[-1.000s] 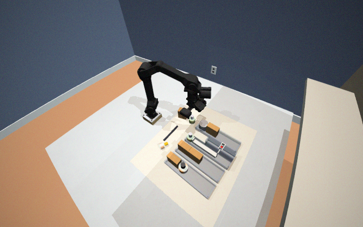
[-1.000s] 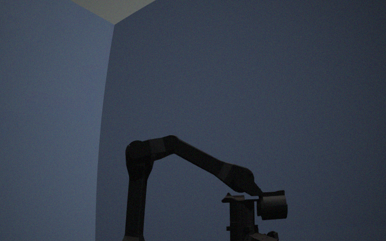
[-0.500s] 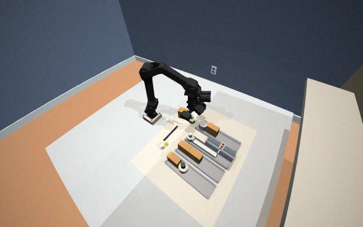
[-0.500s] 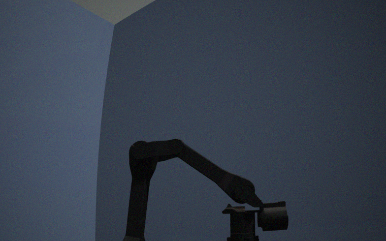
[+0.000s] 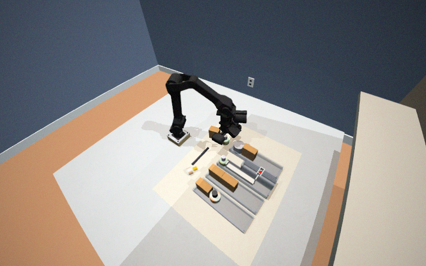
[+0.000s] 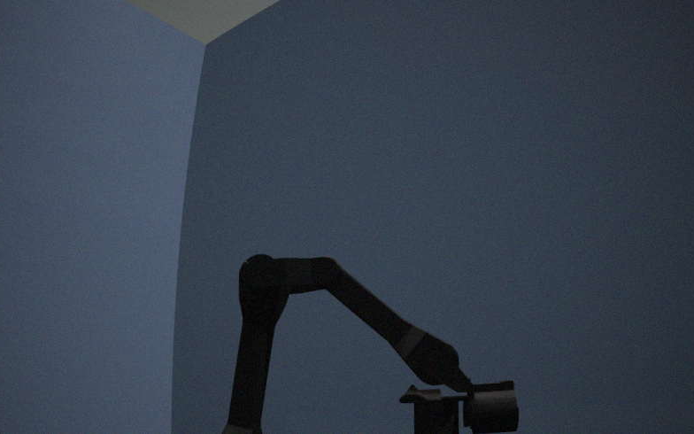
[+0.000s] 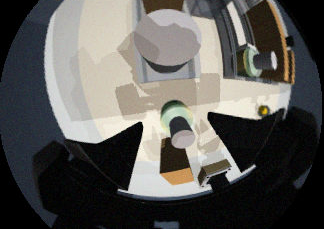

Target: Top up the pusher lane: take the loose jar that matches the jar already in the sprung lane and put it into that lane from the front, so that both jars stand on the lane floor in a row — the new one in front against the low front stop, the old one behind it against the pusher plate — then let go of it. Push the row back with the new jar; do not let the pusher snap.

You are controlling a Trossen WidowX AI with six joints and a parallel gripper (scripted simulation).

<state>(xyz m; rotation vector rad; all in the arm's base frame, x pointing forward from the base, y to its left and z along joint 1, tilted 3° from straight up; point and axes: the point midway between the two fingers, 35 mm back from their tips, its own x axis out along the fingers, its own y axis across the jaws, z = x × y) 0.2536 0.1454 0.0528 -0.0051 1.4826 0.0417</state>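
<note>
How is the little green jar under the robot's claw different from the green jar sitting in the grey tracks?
The loose jar stands on the cream mat, outside any lane; the lane jar stands at a grey lane's front end. The open gripper straddles the loose jar without gripping it; the white pusher is right behind the lane jar. Both are upright, pale green with grey caps.

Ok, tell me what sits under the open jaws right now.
A small green jar with a grey lid stands upright on the cream mat, between the open jaws and not gripped. Its base and the mat beneath it are hidden.
</note>
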